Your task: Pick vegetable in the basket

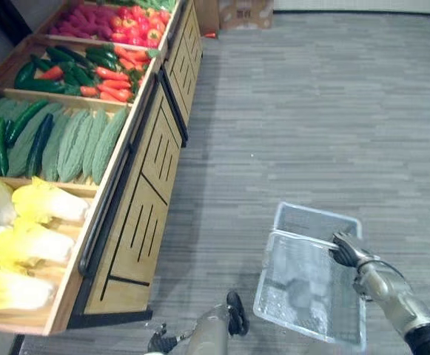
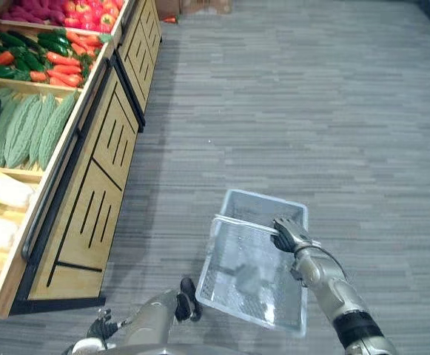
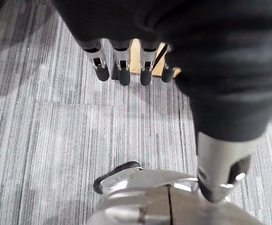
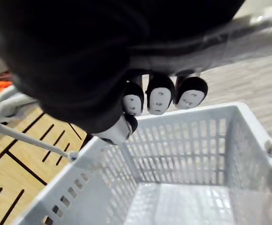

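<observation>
Several compartments of vegetables are seen in the long light-wood display stand (image 1: 137, 222). Pale yellow Chinese cabbages (image 1: 37, 240) are at the near end, bumpy pale green bitter gourds (image 1: 81, 144) and dark green cucumbers (image 1: 0, 144) come next, orange-red carrots (image 1: 115, 81) lie beyond, and red peppers (image 1: 137, 26) are at the far end. Each kind is kept in an open compartment, presumably so that it can be reached over the front edge.

Out over the grey striped carpet floor (image 1: 311, 111), clear of the stand's front panel, the pale blue-grey plastic mesh basket (image 1: 314, 220) is hung from the right hand (image 1: 345, 251). The fingers are curled round its thin white handle (image 1: 300, 237), so the basket is carried mouth-up, ready to be filled. In the right wrist view its bottom is bare: nothing is picked yet, and every vegetable lies in the stand.

The left hand (image 3: 121, 70) is held low near the stand's near front corner. Its fingers are straight and slightly spread, the thumb is apart, and nothing is touched or held, so it is judged free for the picking. A reach up over the front edge seems called for next.
</observation>
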